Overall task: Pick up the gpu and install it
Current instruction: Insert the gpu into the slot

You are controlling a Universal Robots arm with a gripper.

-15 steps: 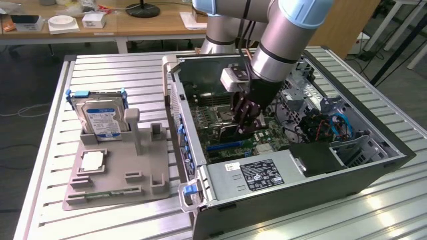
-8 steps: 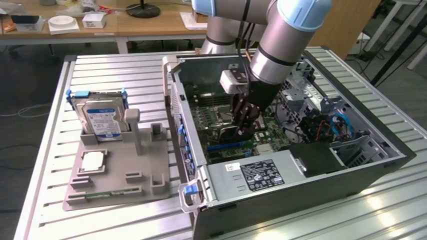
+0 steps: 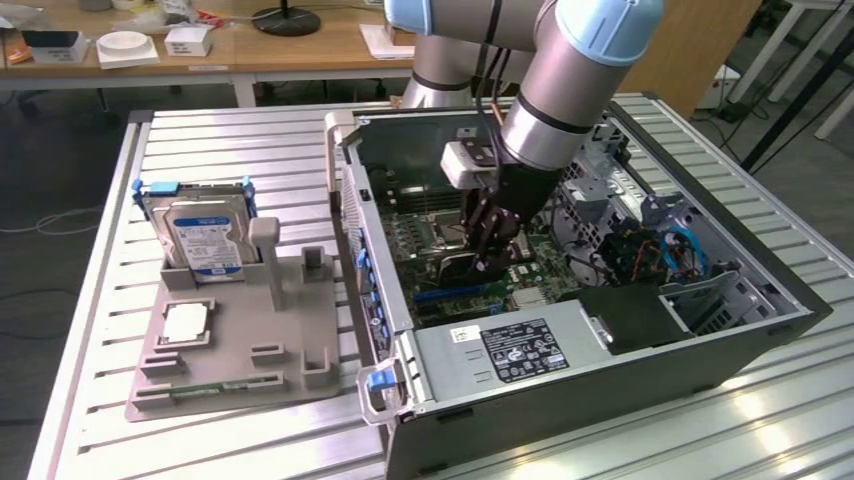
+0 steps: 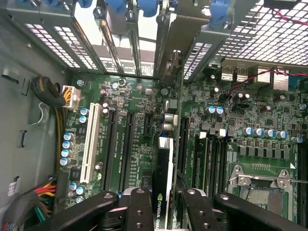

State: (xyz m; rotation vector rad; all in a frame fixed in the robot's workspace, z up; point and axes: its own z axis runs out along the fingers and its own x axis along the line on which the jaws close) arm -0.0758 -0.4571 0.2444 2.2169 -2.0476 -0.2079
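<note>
Hanging inside the open computer case [image 3: 574,420], the claw [image 3: 491,250] is clamped on the graphics card [image 4: 162,178], with one black finger [image 4: 139,214] pressed against each flat side. From the wrist view the card is seen edge-on. It is a thin, flat, dark strip with a small green-and-white maker's logo close to the fingers and a pale, silvery stretch at its far end. It stands on edge over the green circuit board [image 4: 144,96] and runs parallel to the long black slots [image 4: 127,144] and the white slot [image 4: 90,144] beside them. Its far end points toward the row of metal slats at the case wall. Whether its lower edge touches the board cannot be told.

In the exterior view the arm reaches down into the middle of the case, and the fingers hide most of the card there.

On the slatted metal table [image 3: 227,140], at the exterior view's left and close beside the case, sits a grey holder [image 3: 254,360]. It carries an upright blue-labelled hard drive [image 3: 200,235], a square chip [image 3: 183,325] and a narrow memory stick [image 3: 214,388].
</note>
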